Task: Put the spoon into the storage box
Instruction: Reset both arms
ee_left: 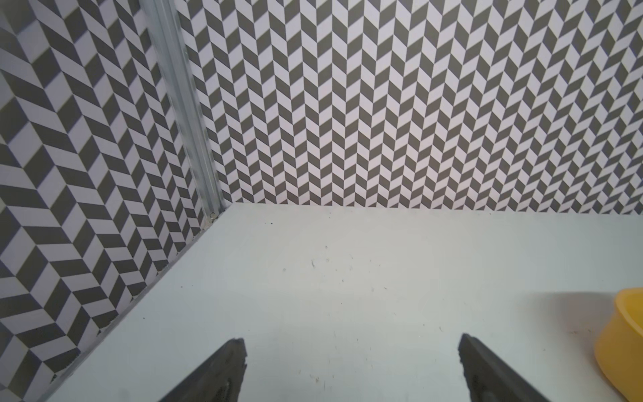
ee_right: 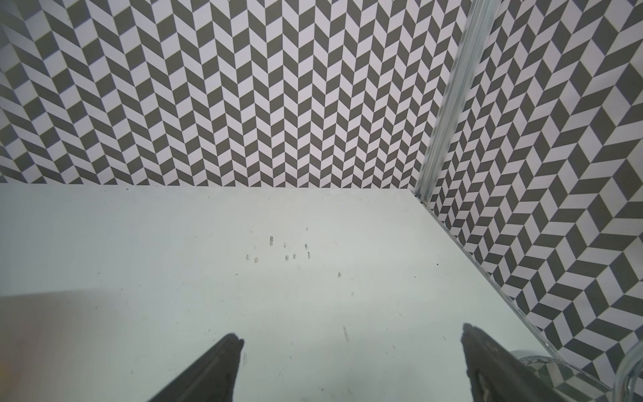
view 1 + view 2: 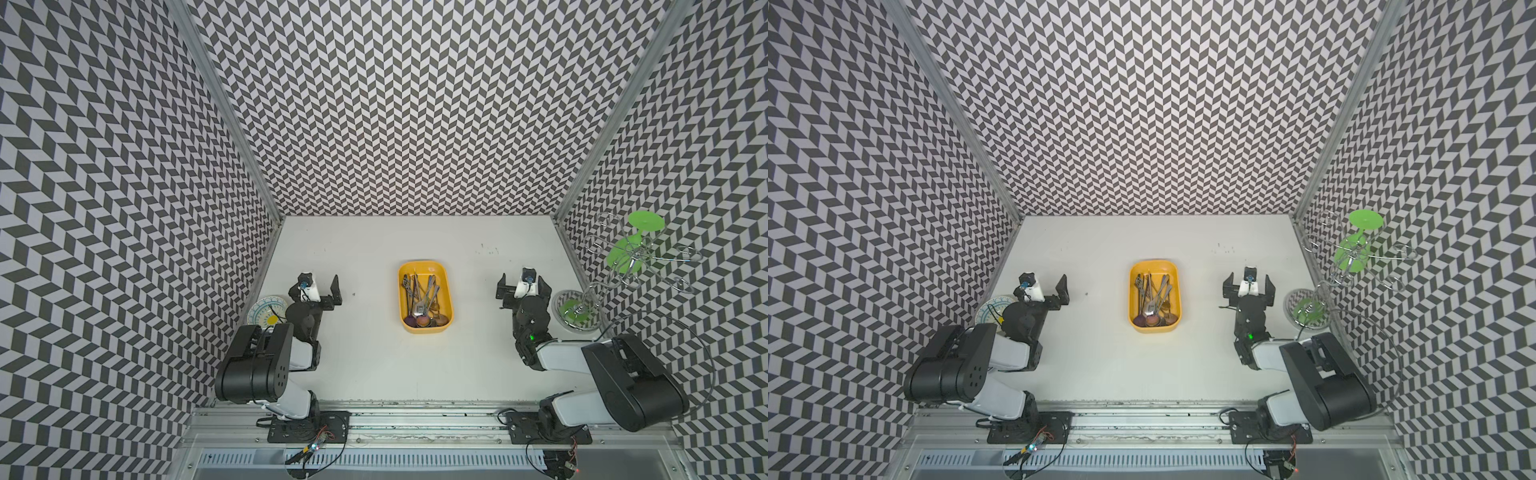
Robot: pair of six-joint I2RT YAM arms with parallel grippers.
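Left claw and right claw were both spread wide and held nothing. Each hung low over the bare white counter, one on either side of the storage box and well apart from it. In the wrist views only blank counter showed between the dark fingertips of the left claw and between the fingertips of the right claw, so neither was carrying or touching anything. The yellow box sat mid-counter between the arms, within either arm's reach, with its long side running away from the robot. Inside lay a loose heap of cutlery: spoons with their bowls bunched at the near end and handles fanned toward the far end, the pieces crossing one another. No spoon was visible on the open counter in either top view. A patterned plate lay by the left wall, partly hidden under the left arm, so whether anything rested on its covered part could not be told. A wire rack with a green glass hung upside down on it stood by the right wall, clear of the work. Judging by the empty claws, parked symmetrically, and the filled box, the task looked finished, or nearly so.
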